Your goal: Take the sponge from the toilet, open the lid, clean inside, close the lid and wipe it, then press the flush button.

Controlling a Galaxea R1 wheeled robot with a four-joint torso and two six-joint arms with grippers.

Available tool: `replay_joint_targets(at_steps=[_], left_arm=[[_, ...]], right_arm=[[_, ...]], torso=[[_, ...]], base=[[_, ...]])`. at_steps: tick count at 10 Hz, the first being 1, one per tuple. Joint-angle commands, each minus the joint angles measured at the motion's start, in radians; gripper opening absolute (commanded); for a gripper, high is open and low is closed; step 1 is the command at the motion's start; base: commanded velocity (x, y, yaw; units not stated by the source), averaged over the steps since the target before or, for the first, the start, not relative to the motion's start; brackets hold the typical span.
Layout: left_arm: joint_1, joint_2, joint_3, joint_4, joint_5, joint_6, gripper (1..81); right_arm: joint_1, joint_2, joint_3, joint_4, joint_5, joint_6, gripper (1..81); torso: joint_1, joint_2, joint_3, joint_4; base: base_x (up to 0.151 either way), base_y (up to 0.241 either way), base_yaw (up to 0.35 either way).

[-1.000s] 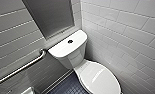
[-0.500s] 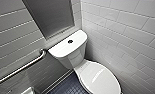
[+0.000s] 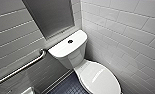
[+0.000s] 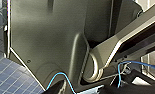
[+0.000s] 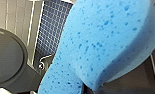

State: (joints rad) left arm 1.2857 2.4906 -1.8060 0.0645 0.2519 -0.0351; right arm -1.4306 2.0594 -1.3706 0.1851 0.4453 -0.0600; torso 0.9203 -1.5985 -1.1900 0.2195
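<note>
Clenched in right gripper (image 5: 98, 83), off white ceramic toilet (image 3: 75, 56): small bright blue sponge (image 5: 105, 42); pickup judged done; near white oval lid (image 3: 100, 77) down; opening, cleaning, wiping, far dark round flush button (image 3: 70, 41) pending.

Right gripper (image 5: 98, 86) clamped on sponge (image 5: 105, 45)

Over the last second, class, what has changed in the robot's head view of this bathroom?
Nothing visibly changed. The toilet, its closed lid, the flush button and the grab bar on the wall all sit where they were.
</note>
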Motion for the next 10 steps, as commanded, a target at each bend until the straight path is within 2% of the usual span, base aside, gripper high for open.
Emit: replay_joint_targets(at_steps=[1, 3, 5, 7, 8, 10], left_arm=[[0.047, 0.085, -0.165, -0.002, 0.078, 0.063, 81.1], [0.054, 0.131, -0.231, -0.003, 0.078, 0.083, 81.1], [0.054, 0.137, -0.231, -0.003, 0.078, 0.083, 81.1], [0.054, 0.149, -0.237, -0.002, 0.078, 0.083, 81.1], [0.054, 0.157, -0.242, -0.002, 0.078, 0.083, 81.1], [0.053, 0.186, -0.271, 0.005, 0.079, 0.083, 81.1]], right_arm=[[0.231, -0.154, 0.193, 0.05, -0.186, -0.012, 1.0], [0.369, -0.132, 0.197, 0.053, -0.324, -0.012, 1.0], [0.486, -0.103, 0.202, 0.063, -0.424, -0.011, 1.0], [0.609, -0.089, 0.202, 0.096, -0.502, -0.011, 1.0], [0.693, -0.076, 0.187, 0.115, -0.584, -0.011, 1.0], [0.814, -0.004, 0.119, 0.151, -0.697, -0.007, 1.0]], torso=[[0.0, 0.0, 0.0, 0.0], [0.0, 0.0, 0.0, 0.0], [0.0, 0.0, 0.0, 0.0], [0.0, 0.0, 0.0, 0.0], [0.0, 0.0, 0.0, 0.0], [0.0, 0.0, 0.0, 0.0]], base=[[0.0, 0.0, 0.0], [0.0, 0.0, 0.0], [0.0, 0.0, 0.0], [0.0, 0.0, 0.0], [0.0, 0.0, 0.0], [0.0, 0.0, 0.0]])
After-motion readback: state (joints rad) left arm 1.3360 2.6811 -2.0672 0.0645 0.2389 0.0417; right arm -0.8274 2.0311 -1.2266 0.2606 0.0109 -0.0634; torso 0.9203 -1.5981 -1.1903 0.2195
